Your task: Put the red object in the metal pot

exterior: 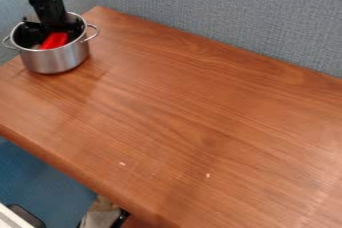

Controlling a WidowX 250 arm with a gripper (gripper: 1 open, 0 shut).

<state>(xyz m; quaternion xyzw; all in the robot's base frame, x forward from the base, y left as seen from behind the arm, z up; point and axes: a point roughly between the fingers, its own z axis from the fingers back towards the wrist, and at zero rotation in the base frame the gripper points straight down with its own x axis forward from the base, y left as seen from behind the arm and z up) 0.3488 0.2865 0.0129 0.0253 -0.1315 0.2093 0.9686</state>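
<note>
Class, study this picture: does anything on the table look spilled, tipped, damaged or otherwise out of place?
Nothing stands out. The metal pot stands upright near the table's far left corner, with the red object inside it.

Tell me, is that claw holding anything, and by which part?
Nothing: the gripper stands open in the metal pot, the red object lying loose inside.

1 small round shiny silver steel pot (48, 54) w/ straight sides, far left on the table. 1 small bright red block (55, 41) inside it. 1 brown wooden table (201, 122). 1 black robot arm w/ 1 claw (54, 24), dipping into the pot.
</note>
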